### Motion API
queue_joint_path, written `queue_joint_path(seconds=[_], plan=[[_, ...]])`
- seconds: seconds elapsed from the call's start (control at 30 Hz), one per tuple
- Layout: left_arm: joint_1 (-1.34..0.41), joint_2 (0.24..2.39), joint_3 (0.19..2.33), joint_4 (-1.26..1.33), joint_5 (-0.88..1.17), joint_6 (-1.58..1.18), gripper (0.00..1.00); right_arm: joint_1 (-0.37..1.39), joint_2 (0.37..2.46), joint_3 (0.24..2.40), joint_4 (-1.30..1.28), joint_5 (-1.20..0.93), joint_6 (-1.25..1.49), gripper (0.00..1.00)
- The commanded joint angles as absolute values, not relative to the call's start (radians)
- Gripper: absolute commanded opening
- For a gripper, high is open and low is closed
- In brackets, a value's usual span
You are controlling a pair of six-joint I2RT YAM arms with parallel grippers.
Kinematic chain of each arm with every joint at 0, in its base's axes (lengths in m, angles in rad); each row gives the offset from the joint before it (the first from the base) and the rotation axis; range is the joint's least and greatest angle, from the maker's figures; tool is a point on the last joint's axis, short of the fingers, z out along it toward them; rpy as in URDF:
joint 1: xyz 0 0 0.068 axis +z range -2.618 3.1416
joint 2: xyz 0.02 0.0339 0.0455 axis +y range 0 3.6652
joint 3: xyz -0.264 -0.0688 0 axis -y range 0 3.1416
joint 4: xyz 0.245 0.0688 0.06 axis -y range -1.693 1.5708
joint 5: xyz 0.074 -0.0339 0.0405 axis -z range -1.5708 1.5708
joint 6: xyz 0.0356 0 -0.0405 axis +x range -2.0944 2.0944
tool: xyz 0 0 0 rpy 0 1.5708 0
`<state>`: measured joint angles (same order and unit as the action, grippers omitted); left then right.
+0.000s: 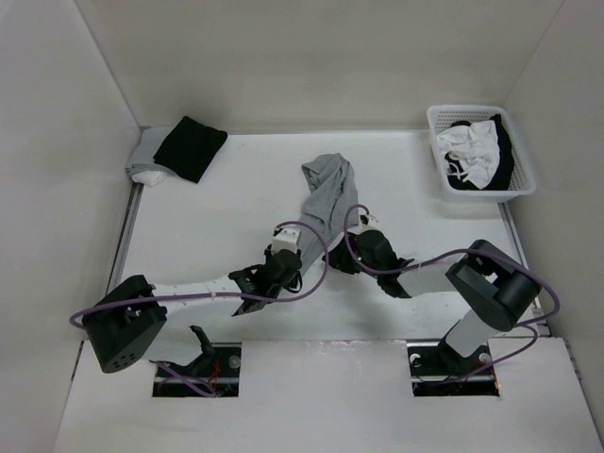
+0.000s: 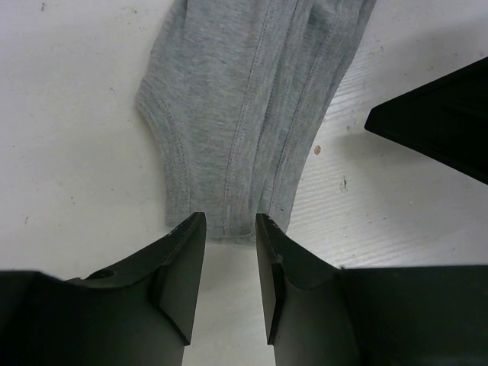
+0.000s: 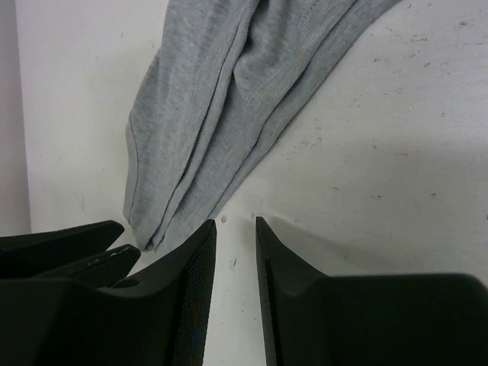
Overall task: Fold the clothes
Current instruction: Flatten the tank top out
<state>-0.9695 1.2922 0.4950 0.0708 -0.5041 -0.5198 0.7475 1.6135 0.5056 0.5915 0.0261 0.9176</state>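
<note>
The grey tank top (image 1: 327,189) lies bunched in a long strip in the middle of the bench (image 1: 208,226), running toward 12 o'clock. The left claw (image 2: 230,229) stands part-open with the near hem at its tips, gripping nothing, probably lined up to pinch that hem. The right claw (image 3: 236,229) is also part-open and empty, with the cloth at its 11 o'clock.

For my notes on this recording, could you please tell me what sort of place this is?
Probably a robot lab's test cell: a white table boxed in by plain walls, two robot arms mounted at its near edge, and a laundry basket in one corner.
</note>
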Motion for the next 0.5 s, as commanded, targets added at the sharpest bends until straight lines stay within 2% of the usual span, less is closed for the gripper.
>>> queue_joint_path(seconds=[0.0,0.27,0.47], plan=[[-0.964,1.319,0.508,0.110,-0.506,-0.491,0.30,0.759,1.609,0.503,0.652,0.026,0.927,0.32],[-0.964,1.356,0.509,0.117,-0.469,-0.499,0.26,0.765,1.612,0.500,0.652,0.026,0.931,0.33],[-0.943,1.344,0.525,0.117,-0.479,-0.512,0.05,0.824,1.647,0.538,0.646,0.025,0.934,0.37]])
